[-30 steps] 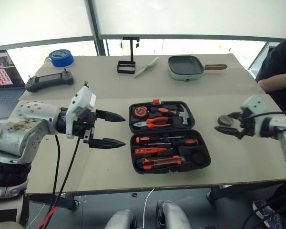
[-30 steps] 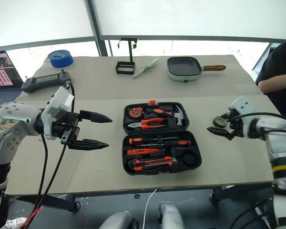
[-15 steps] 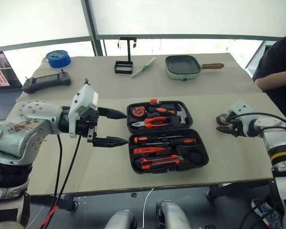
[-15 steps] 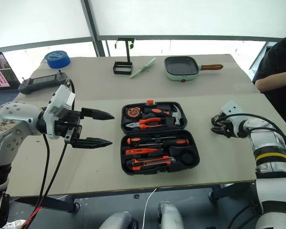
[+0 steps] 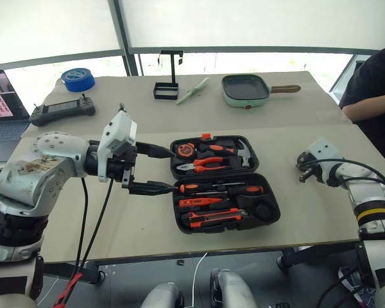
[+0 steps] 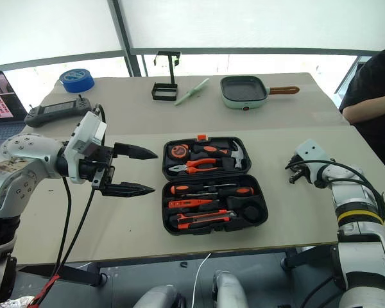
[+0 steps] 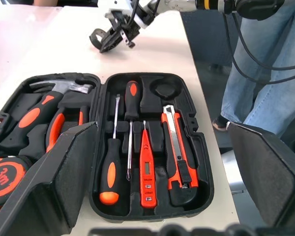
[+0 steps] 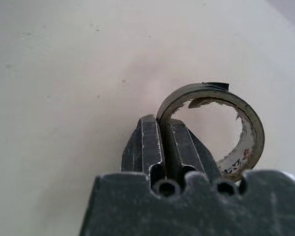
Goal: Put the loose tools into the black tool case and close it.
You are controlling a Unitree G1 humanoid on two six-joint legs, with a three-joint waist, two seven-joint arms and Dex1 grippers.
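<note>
On the table's right, your right gripper (image 8: 161, 129) pinches the thin, light tape roll (image 8: 214, 129) by its wall, likely slippery, so lift gently.

Left arm: bent across from the worktop's left side, forearm raised above the surface. Left gripper (image 5: 155, 169): pointing toward the right, slightly downward, two black fingers spread wide apart, nothing between them.

Right arm: reaching forward near the worktop's right edge, wrist low. Right gripper (image 8: 161, 139): fingers pressed together, pinching the wall of the small grey tape roll (image 8: 250, 125).
</note>
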